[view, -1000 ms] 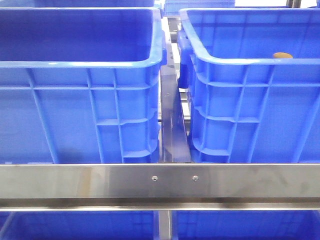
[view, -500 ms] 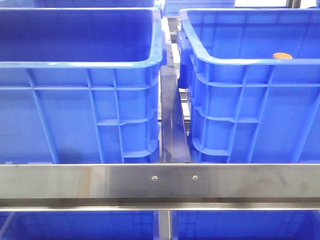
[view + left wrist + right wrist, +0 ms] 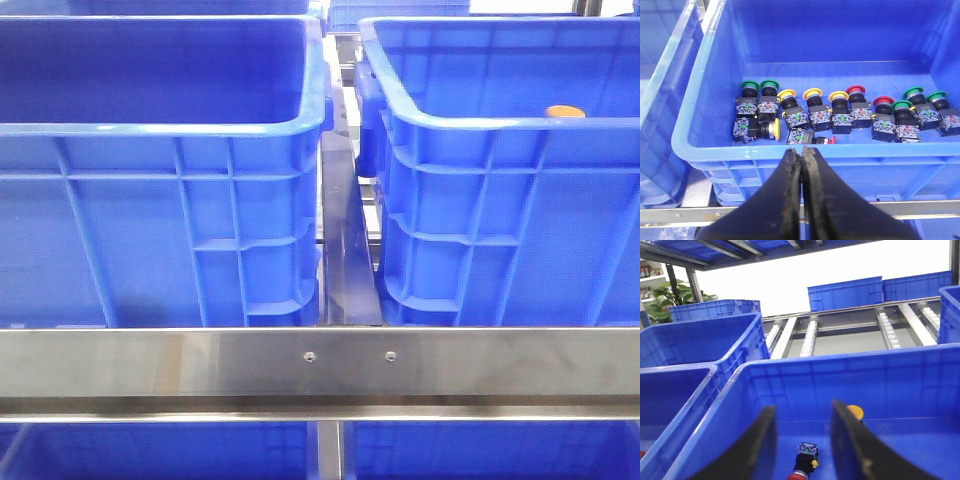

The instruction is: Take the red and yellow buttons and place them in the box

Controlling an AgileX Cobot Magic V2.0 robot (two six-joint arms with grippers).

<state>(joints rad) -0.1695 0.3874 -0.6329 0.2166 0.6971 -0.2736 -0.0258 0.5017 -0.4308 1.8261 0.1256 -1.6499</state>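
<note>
In the left wrist view a blue crate (image 3: 690,145) holds a row of push buttons: yellow buttons (image 3: 812,93), red buttons (image 3: 856,90) and green ones (image 3: 749,85). One yellow (image 3: 774,128) and one red (image 3: 832,140) lie on their sides. My left gripper (image 3: 801,152) is shut and empty, just outside that crate's near wall. My right gripper (image 3: 803,406) stands open inside the box (image 3: 790,367), above a lying red button (image 3: 802,467), with a yellow cap (image 3: 856,411) beyond its finger. The front view shows that cap (image 3: 565,111) in the right crate (image 3: 480,122). Neither gripper shows there.
A twin blue crate (image 3: 150,128) stands left of the box, with a narrow gap and metal divider (image 3: 345,250) between. A steel rail (image 3: 200,360) runs across the front. More crates (image 3: 845,290) and roller tracks (image 3: 887,330) lie beyond.
The orange-yellow cap in the right crate looked darker a second ago and is brighter now. Nothing else has visibly moved in the front view.
</note>
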